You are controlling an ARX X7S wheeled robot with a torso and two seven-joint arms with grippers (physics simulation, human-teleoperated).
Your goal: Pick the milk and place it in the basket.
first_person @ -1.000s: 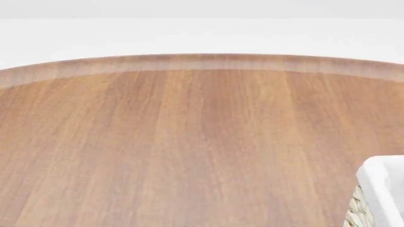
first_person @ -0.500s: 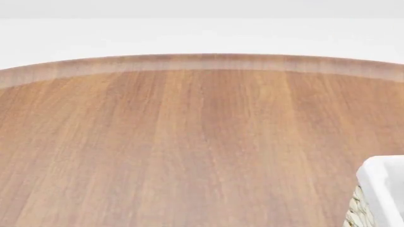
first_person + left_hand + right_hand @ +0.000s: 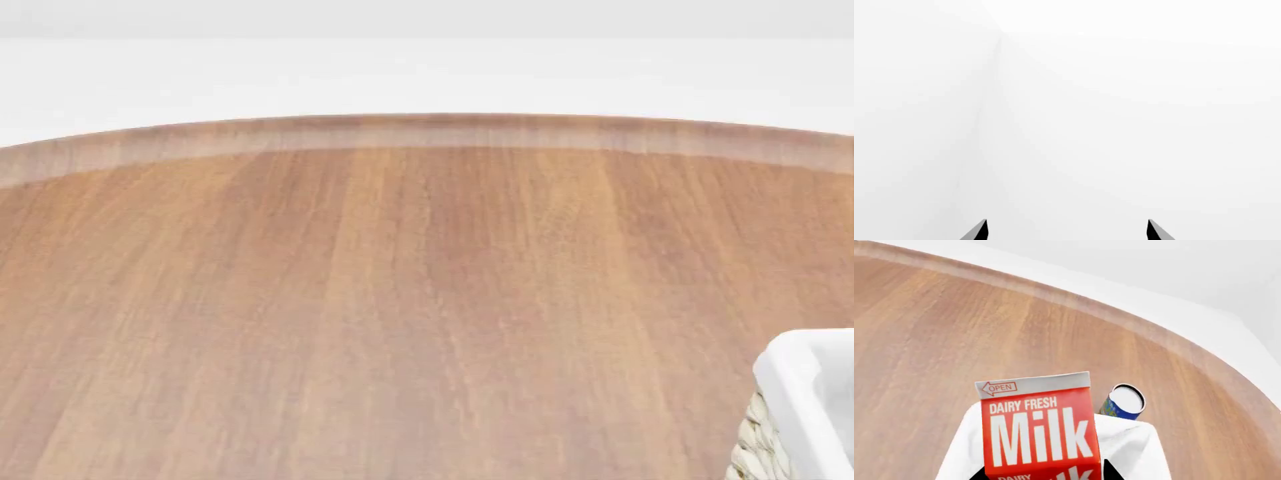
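The milk (image 3: 1037, 432), a red carton with white "Milk" lettering, is held between the dark fingertips of my right gripper (image 3: 1046, 475), which is shut on it. Under and behind the carton lies the white cloth lining of the basket (image 3: 1137, 450). In the head view only a corner of the basket (image 3: 807, 385) shows at the lower right, with woven wicker below its white rim. My left gripper (image 3: 1067, 231) is open and empty, and its view shows only plain white background. Neither gripper shows in the head view.
A blue can with a white top (image 3: 1123, 402) stands just past the milk at the cloth's far edge. The round wooden table (image 3: 400, 300) fills the head view, with its curved far edge against white floor.
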